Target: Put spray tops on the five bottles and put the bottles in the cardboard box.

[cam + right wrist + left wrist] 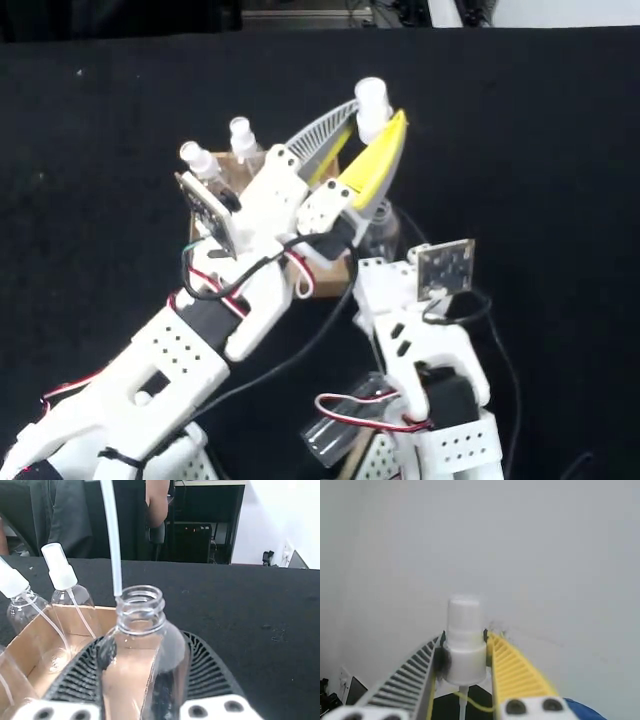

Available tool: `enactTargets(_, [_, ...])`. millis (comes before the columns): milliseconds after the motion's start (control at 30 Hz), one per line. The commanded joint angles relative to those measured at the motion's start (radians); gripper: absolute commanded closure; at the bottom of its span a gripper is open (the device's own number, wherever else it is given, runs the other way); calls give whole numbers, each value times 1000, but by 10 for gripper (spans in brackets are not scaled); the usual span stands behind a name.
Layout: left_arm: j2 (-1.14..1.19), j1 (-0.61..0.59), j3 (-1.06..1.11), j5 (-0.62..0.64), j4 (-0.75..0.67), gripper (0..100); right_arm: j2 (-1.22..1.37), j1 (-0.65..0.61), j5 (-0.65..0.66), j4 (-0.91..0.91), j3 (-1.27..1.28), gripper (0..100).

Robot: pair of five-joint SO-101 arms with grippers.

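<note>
Left pincer [465, 647] holds a spray top [464, 640] above the bottle [142, 625] in the right pincer [146, 647]; just beside, three topped bottles [65, 587] stand in the box [37, 640].

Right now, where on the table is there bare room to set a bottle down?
Bare table lies right of the open bottle, behind the box, and left of the box. Crowded in the middle: both arms meet there, the spray top held above the bottle, capped bottles in the box.
</note>
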Motion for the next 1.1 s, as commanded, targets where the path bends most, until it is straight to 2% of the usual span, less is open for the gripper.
enactTargets(0, [-3,-4,-67,9,-15,970,-88,-11,-2,0,-18,988])
enactTargets(167, [-8,-5,-94,2,-11,970,-88,-12,-2,0,-18,988])
enactTargets(300, [-8,-1,-127,9,89,970,-88,-12,-2,0,-18,988])
enactTargets(533, [-8,8,-119,6,83,970,-88,-11,-3,0,-18,988])
enactTargets(1000, [-9,50,114,9,95,970,-88,-11,-3,0,-18,988])
enactTargets(1067, [-21,47,143,9,97,939,-88,-11,-2,0,-16,988])
